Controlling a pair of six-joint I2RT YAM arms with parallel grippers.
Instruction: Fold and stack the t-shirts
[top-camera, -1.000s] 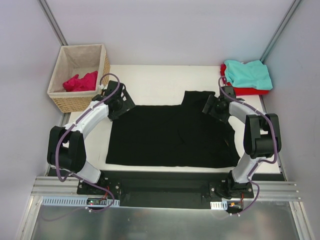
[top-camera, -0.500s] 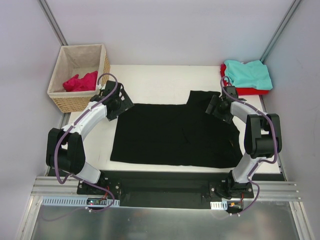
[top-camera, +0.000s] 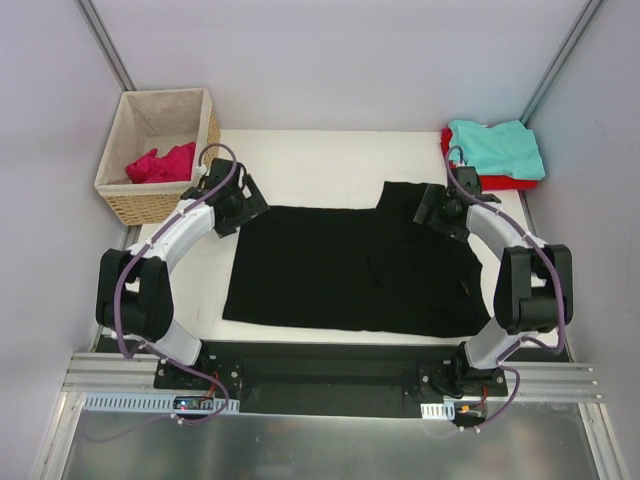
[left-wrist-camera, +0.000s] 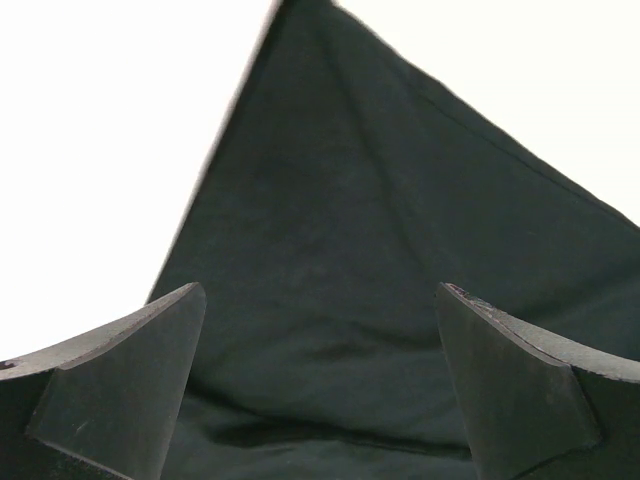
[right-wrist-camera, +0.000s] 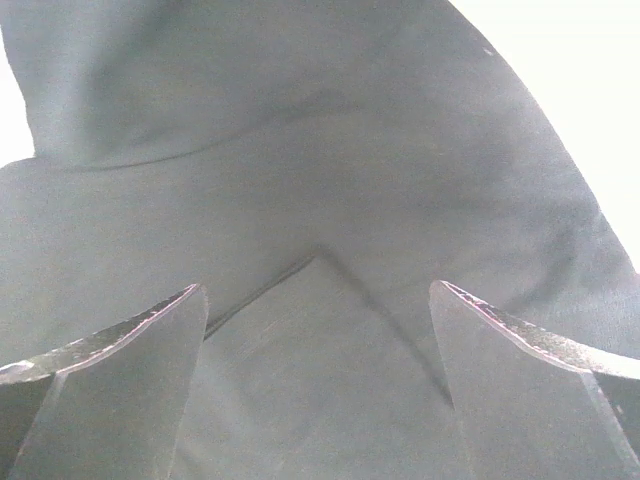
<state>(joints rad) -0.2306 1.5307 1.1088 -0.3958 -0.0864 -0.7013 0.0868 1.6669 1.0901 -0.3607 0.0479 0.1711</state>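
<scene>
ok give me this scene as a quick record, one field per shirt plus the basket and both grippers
black t-shirt: spread flat on the table
teal t-shirt: folded, on the red one, far right corner
red t-shirt: under the teal, only its edge shows
pink t-shirt: crumpled inside the basket
basket: far left, on the table
left gripper: open, at the black shirt's far left corner
right gripper: open, over the black shirt's far right part
</scene>
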